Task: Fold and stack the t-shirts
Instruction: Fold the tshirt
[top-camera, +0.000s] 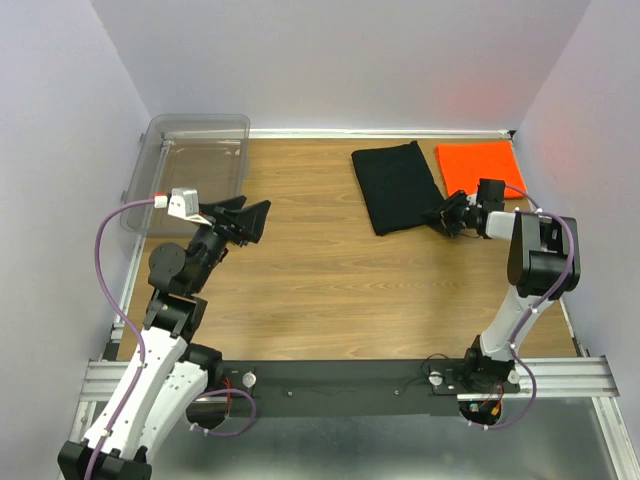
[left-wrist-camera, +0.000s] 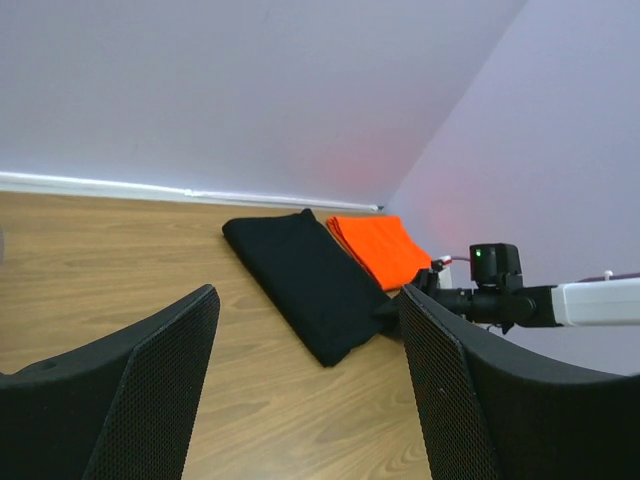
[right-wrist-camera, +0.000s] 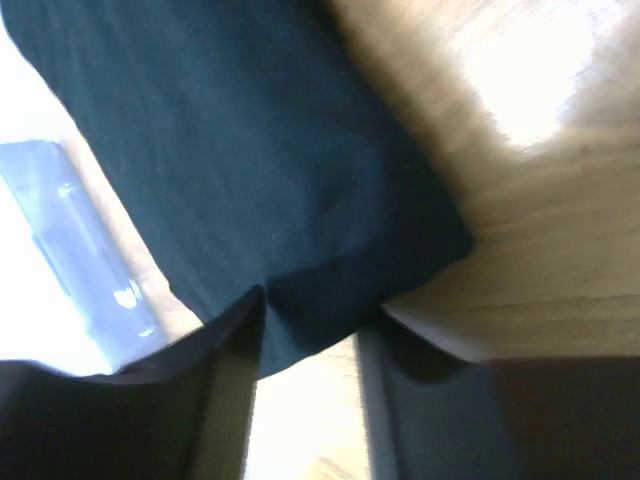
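At the far right corner of the tabletop (top-camera: 330, 290), the black shirt (top-camera: 395, 185) and orange shirt (top-camera: 480, 165) lie folded side by side, not yet stacked. The right gripper (top-camera: 447, 215) is closing on the black shirt's near edge. The left gripper (top-camera: 255, 215) hangs spread and empty above the left side.

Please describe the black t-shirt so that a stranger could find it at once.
Look at the far right part of the wooden table, near the back wall. Two folded shirts lie side by side there; the black t-shirt is the left, longer one, unlike the bright orange t-shirt.
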